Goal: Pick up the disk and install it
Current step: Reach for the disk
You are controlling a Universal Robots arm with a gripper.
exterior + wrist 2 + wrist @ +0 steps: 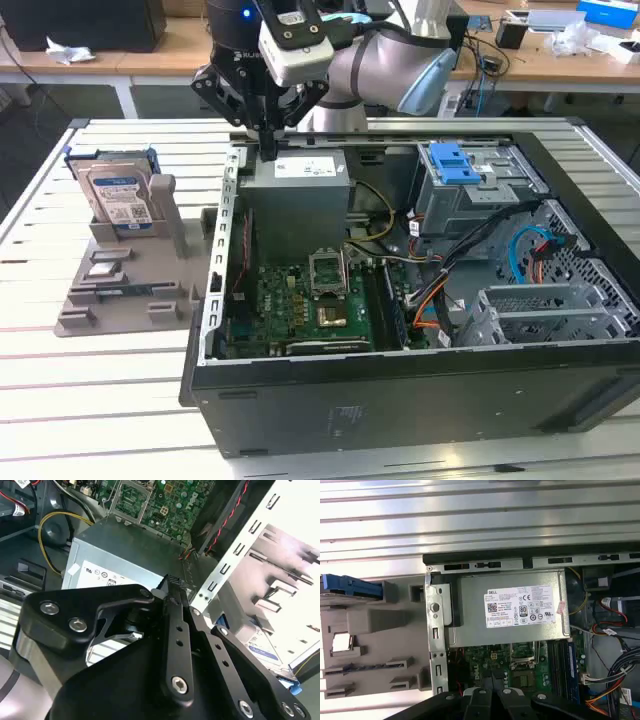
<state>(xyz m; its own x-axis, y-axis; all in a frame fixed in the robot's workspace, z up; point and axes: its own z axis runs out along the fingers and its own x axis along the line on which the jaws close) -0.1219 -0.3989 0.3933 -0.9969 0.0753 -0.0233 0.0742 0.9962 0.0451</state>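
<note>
At upper left of the exterior view: the disk (118, 195), upright in a grey holder (150, 290), white-and-blue label facing outward, print too small to read. At top centre: the gripper (268, 148), fingers pressed together, empty, near the power supply (298, 180). Clearer in the first wrist view: its white label (520, 606). Half hidden behind black linkage in the second wrist view: the disk (265, 650).

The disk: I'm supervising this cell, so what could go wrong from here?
The pincer hangs low over the power supply, beside the case wall; a sideways move toward the disk might clip that wall. The disk stands upright in a grey stand, so an off-centre grasp could tip it. Loose cables inside the case could snag it.
</note>
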